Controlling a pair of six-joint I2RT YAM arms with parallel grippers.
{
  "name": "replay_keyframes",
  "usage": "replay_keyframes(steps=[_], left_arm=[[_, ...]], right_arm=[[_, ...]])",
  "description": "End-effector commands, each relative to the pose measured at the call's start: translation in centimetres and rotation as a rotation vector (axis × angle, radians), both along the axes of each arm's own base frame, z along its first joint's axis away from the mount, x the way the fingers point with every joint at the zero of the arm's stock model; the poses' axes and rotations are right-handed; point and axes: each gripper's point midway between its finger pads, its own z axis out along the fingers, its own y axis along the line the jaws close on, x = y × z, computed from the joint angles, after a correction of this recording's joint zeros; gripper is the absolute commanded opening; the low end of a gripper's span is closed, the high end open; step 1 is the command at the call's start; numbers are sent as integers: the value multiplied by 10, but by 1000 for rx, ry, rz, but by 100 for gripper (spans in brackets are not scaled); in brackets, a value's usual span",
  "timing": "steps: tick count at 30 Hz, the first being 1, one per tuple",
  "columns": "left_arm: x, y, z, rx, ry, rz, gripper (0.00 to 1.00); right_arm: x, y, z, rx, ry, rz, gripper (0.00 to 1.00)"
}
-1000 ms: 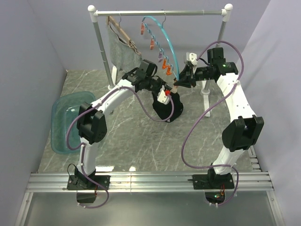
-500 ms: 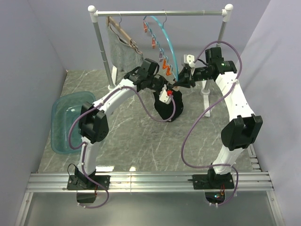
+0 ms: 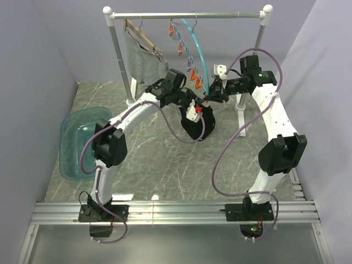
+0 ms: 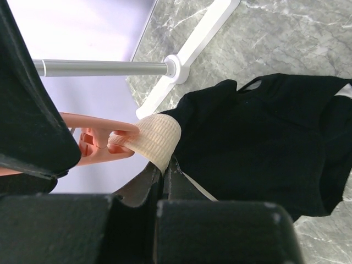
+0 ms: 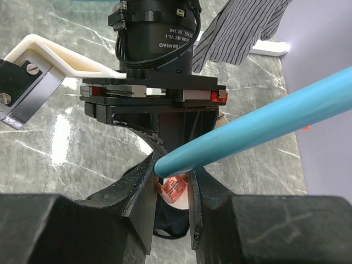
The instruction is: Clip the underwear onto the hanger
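With the clipping apparently unfinished, the left gripper [image 4: 163,171] is pinched tight on the pale waistband [image 4: 159,135] of the black underwear [image 4: 258,143] at the top view's centre, holding it at an orange clip [image 5: 173,190] of the teal hanger [image 5: 264,126], which the right gripper [image 5: 175,179] squeezes between partly closed jaws.

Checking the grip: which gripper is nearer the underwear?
Left: the left gripper pinches the underwear by its waistband; the right gripper is beside it, closed on an orange clip.
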Motion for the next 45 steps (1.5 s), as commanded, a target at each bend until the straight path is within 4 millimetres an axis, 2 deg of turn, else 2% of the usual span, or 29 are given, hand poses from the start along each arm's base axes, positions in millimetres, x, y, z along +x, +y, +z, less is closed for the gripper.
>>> replay_keyframes(steps=[1, 16, 29, 32, 33, 37, 39, 41, 42, 45], left_arm=[[-7, 1, 41, -59, -98, -24, 0], [2, 5, 63, -107, -146, 11, 0], [-5, 8, 79, -140, -131, 13, 0], [-6, 8, 77, -137, -131, 8, 0], [-6, 8, 77, -136, -128, 7, 0], [-7, 8, 76, -134, -128, 6, 0], [-6, 8, 76, -132, -129, 7, 0], [-6, 8, 74, -131, -128, 10, 0], [-5, 9, 74, -131, -125, 11, 0], [-5, 8, 72, -128, -128, 12, 0]], right_arm=[[-4, 0, 0, -27, 21, -6, 0], [1, -3, -5, -49, 24, -25, 0], [9, -2, -3, -35, 27, -57, 0], [10, 0, 1, -19, 29, -61, 18], [9, 0, 3, -14, 35, -68, 28], [13, 0, 9, 6, 18, -84, 44], [12, 0, 10, 10, 25, -93, 55], [13, 0, 12, 14, 16, -95, 62], [12, 1, 12, 16, 21, -96, 70], [17, -1, 15, 25, 28, -122, 72]])
